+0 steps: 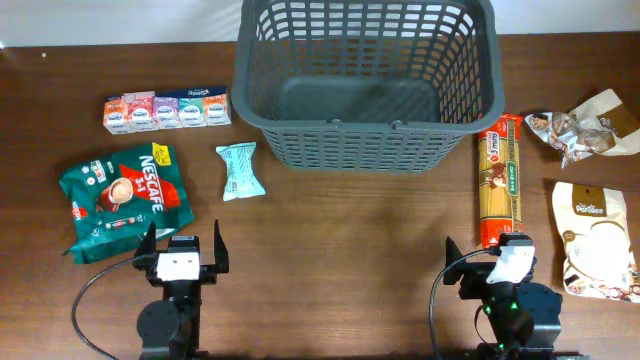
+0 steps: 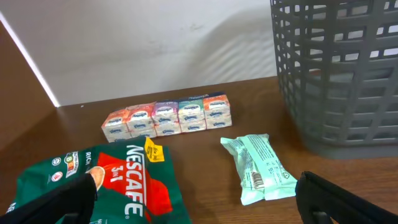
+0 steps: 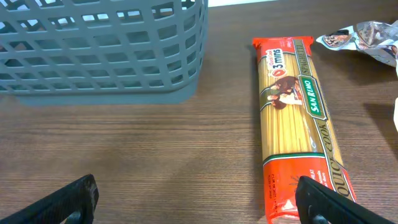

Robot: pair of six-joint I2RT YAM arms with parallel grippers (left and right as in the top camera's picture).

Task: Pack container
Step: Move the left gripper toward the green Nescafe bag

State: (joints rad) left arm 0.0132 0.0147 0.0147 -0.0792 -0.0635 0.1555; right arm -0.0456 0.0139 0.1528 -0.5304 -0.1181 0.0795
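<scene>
The left gripper (image 1: pixel 183 242) and right gripper (image 1: pixel 490 255) are hovering released and empty, the right best pinching the long red-yellow plastic spaghetti packet (image 1: pixel 499 180) mid-length for the far dark grey lattice plastic basket (image 1: pixel 365 128).

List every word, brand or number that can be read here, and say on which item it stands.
"NESCAFE": green coffee bag.
"3in1": same bag.
"3 mins": spaghetti pack.
"SAN REMO": same pack.
"QUICK COOK": same pack, partly cut off.
Too small or blurred: row of small cartons, mint packet, white pouch, silver wrapper.
No text seen: container.
</scene>
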